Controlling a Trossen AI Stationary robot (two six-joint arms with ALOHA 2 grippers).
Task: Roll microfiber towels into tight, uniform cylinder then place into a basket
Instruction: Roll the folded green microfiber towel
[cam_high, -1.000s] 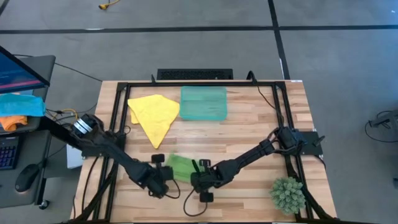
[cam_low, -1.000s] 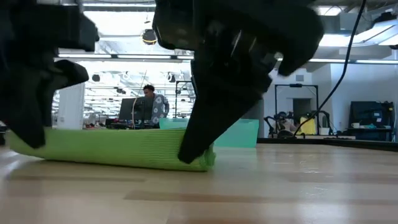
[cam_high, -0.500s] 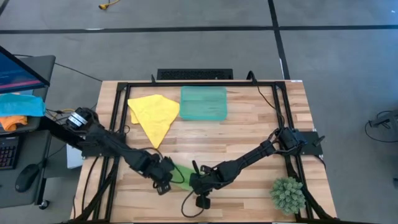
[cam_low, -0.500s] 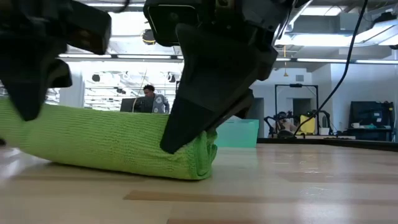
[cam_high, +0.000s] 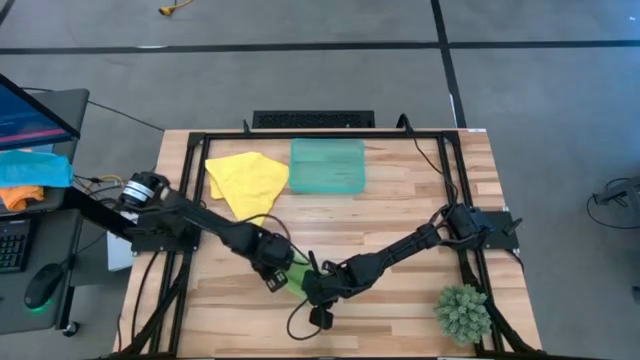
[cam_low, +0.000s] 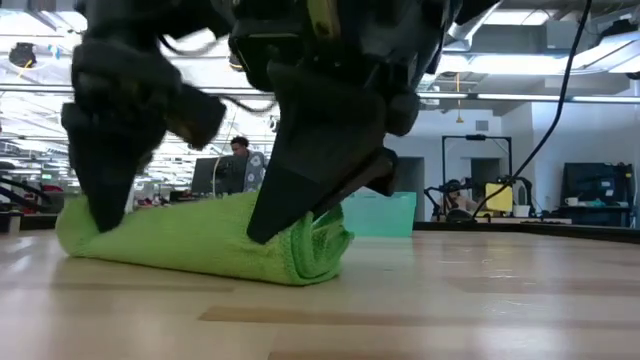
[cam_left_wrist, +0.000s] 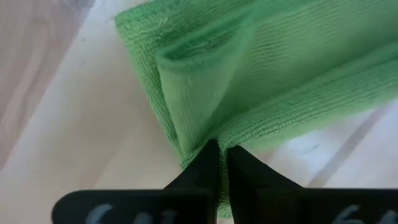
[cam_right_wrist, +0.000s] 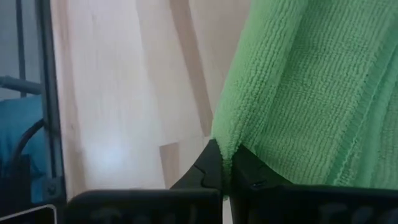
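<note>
The lime green microfiber towel (cam_low: 200, 245) lies rolled up on the table near the front edge, and also shows in the high view (cam_high: 295, 278). My left gripper (cam_high: 277, 275) is shut on the roll's left end and my right gripper (cam_high: 310, 285) is shut on its right end. The coiled right end (cam_low: 322, 250) faces the low camera. The yellow towel (cam_high: 247, 180) lies crumpled flat at the far left. The teal basket (cam_high: 327, 165) stands beside it at the far middle. My left gripper (cam_left_wrist: 217, 155) pinches the cloth at the roll's left end (cam_left_wrist: 202, 134) between its two fingers, coming from above and pointing almost straight down. The roll rests on the table below it. My right gripper (cam_right_wrist: 224, 158) pinches a fold of the outer layer near the roll's right end (cam_right_wrist: 227, 134) between its two fingers, slanting down from the table's right side. That end of the roll lies on the table.
A green potted plant (cam_high: 462, 312) stands at the near right corner. A black frame (cam_high: 320, 135) runs round the table top. Bare wood lies between the roll and the basket. Beyond the table a person (cam_low: 243, 165) sits in the room.
My left gripper has gone toward the table's right and far edges, rolling its wrist and carrying the roll's left end with it. The green roll has turned about on the table and bunched shorter. My right gripper has stayed in place and rolled, still shut.
</note>
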